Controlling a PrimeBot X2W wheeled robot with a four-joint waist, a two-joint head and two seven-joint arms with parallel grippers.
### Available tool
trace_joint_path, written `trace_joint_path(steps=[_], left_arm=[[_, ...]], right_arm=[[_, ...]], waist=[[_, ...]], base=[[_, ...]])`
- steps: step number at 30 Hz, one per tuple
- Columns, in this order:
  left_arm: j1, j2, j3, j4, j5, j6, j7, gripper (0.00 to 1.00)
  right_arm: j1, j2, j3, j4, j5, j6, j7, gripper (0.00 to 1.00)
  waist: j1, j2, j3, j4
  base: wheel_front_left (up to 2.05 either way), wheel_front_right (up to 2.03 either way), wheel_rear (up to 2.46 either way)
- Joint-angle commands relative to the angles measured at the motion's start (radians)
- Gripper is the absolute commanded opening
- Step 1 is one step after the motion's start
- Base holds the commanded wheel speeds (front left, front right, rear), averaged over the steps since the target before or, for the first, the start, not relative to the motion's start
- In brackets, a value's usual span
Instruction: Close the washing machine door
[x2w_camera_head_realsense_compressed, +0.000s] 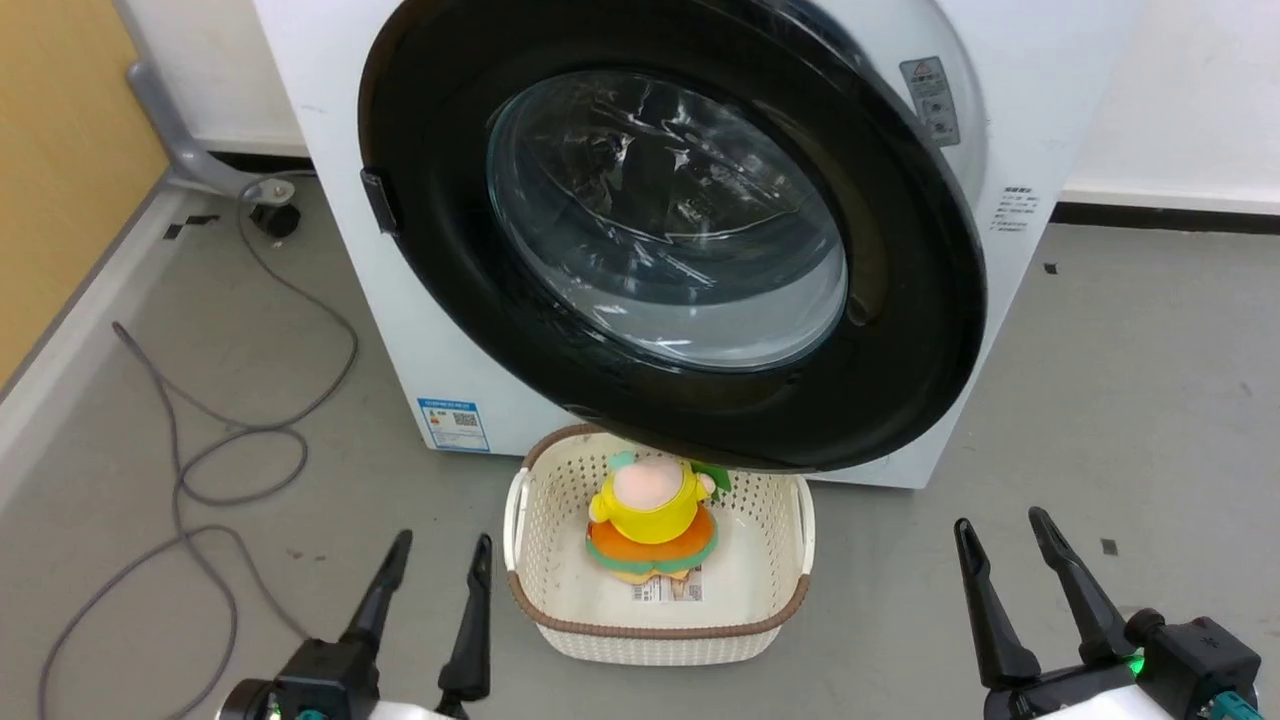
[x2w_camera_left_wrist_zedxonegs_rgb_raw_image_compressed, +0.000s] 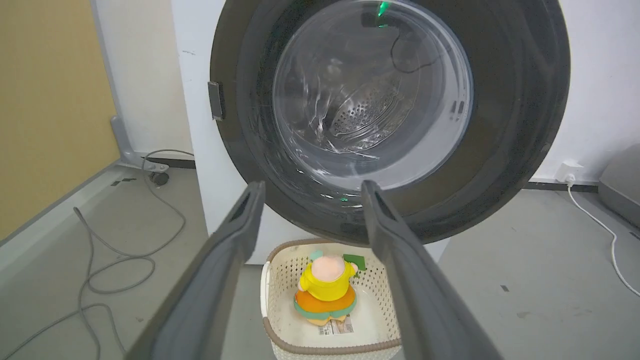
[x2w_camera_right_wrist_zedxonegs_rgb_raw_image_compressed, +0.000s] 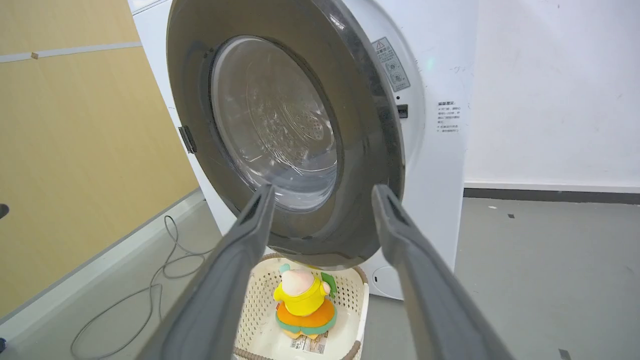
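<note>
The washing machine door, black-rimmed with a bulging clear glass window, stands ajar in front of the white washing machine. Its right edge is swung out from the machine's front; the perforated drum shows through the glass. In the right wrist view the door leaves a gap to the machine on its right side. My left gripper is open and empty at the lower left, short of the door. My right gripper is open and empty at the lower right. The left wrist view faces the door squarely between the fingers of my left gripper.
A white woven basket with a brown rim sits on the floor under the door's lower edge, holding a yellow and orange plush toy. A grey cable loops over the floor at the left. A wooden panel lines the left wall.
</note>
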Motion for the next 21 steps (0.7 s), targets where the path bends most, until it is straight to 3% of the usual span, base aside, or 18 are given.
trace_joint_path(steps=[1, 3, 4, 5, 6, 11, 21], left_arm=[[-0.005, -0.012, 0.014, -0.012, 0.012, 0.008, -0.004, 1.00], [-0.007, -0.025, 0.025, -0.018, 0.021, 0.005, -0.004, 1.00], [-0.009, -0.031, 0.029, -0.017, 0.023, 0.002, -0.004, 1.00], [-0.012, -0.035, 0.032, -0.016, 0.027, -0.003, -0.004, 1.00], [-0.015, -0.039, 0.034, -0.015, 0.031, -0.008, -0.004, 1.00], [-0.039, -0.063, 0.042, -0.015, 0.052, -0.025, -0.004, 1.00], [-0.100, -0.107, 0.046, -0.014, 0.082, -0.054, -0.004, 1.00]], right_arm=[[0.005, -0.003, 0.000, 0.000, -0.001, 0.001, -0.004, 1.00], [0.000, -0.008, 0.003, -0.003, 0.002, 0.001, -0.004, 1.00], [-0.004, -0.013, 0.005, -0.004, 0.004, 0.001, -0.004, 0.80], [-0.008, -0.020, 0.008, -0.007, 0.003, 0.001, -0.004, 0.20], [-0.015, -0.026, 0.013, -0.013, 0.003, 0.001, -0.004, 0.00], [-0.066, -0.080, 0.058, -0.036, 0.023, 0.001, -0.004, 0.00], [-0.342, -0.270, 0.162, 0.020, 0.145, 0.001, 0.074, 0.00]], waist=[[0.0001, 0.0000, 0.008, 0.006], [0.0001, 0.0000, 0.018, 0.014], [0.0001, 0.0000, 0.025, 0.019], [0.0001, 0.0000, 0.032, 0.026], [0.0001, 0.0000, 0.040, 0.032], [0.0001, 0.0000, 0.085, 0.073], [0.0001, 0.0000, 0.217, 0.155]], base=[[0.00, 0.00, 0.00], [0.00, 0.00, 0.00], [0.00, 0.00, 0.00], [0.00, 0.00, 0.00], [0.00, 0.00, 0.00], [0.00, 0.00, 0.00], [0.00, 0.00, 0.00]])
